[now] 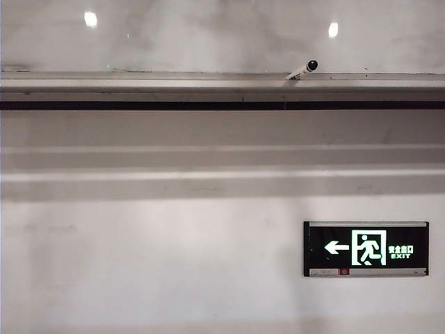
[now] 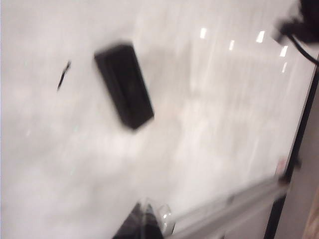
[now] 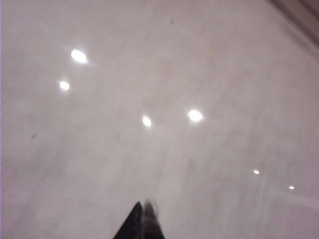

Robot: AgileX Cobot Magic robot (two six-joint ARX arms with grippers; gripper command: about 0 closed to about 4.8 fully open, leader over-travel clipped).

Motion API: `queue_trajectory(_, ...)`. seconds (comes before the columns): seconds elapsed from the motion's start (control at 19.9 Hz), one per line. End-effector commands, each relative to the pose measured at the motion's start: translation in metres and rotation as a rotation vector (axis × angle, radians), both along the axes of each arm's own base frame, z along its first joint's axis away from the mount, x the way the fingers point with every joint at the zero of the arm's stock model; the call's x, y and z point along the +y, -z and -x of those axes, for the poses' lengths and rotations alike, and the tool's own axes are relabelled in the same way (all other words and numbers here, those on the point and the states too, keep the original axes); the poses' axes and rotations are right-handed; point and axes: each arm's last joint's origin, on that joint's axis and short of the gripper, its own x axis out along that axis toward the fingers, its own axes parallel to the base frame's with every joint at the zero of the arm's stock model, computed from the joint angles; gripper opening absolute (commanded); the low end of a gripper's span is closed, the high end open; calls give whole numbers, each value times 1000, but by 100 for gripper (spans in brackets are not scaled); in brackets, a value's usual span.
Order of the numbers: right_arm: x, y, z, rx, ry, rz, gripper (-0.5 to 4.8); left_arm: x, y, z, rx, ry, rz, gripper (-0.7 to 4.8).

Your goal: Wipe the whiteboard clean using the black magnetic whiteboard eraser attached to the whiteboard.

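On the whiteboard (image 2: 209,124) sits the black eraser (image 2: 123,84), untouched; left gripper (image 2: 144,221) and right gripper (image 3: 142,221) both clenched, empty

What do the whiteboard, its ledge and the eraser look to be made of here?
Whiteboard: glossy coated panel, judging by the sharp lamp reflections. Ledge: probably brushed metal, silver-grey and matte. Black eraser: dull, likely plastic; too blurred to confirm. Neither left gripper nor right gripper touches it.

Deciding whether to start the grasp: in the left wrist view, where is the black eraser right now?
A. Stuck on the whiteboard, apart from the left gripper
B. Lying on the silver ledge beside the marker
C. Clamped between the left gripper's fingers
A. The black eraser sits on the whiteboard, with bare board between it and the shut left gripper.
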Motion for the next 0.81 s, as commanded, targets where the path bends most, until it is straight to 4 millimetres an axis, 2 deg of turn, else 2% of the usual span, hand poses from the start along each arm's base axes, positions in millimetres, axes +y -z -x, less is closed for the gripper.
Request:
queue_trajectory(0.05, -16, -13, 23, -36, 0, -27, -3, -11, 0, -21, -36, 20, 98, 1)
queue_trajectory(0.1, -20, -16, 29, -49, -5, -29, -3, -16, 3, -29, -30, 24, 126, 11)
queue_trajectory(0.15, -23, -19, 34, -60, -10, -29, -3, -22, 7, -39, -15, 23, 166, 57)
queue_trajectory(0.25, -27, -21, 39, -66, -11, -30, -3, -34, 14, -55, -8, 18, 221, 171)
queue_trajectory(0.35, -29, -23, 43, -67, -8, -35, -3, -47, 16, -63, 5, 9, 241, 303)
queue_trajectory(0.45, -30, -24, 44, -64, -8, -35, -3, -64, 13, -68, 9, 2, 254, 403)
queue_trajectory(0.55, -30, -24, 44, -61, -7, -34, -3, -80, 6, -74, -3, -35, 260, 436)
queue_trajectory(0.81, -32, -24, 47, -37, -12, -22, -3, -110, -8, -98, -18, -127, 324, 436)
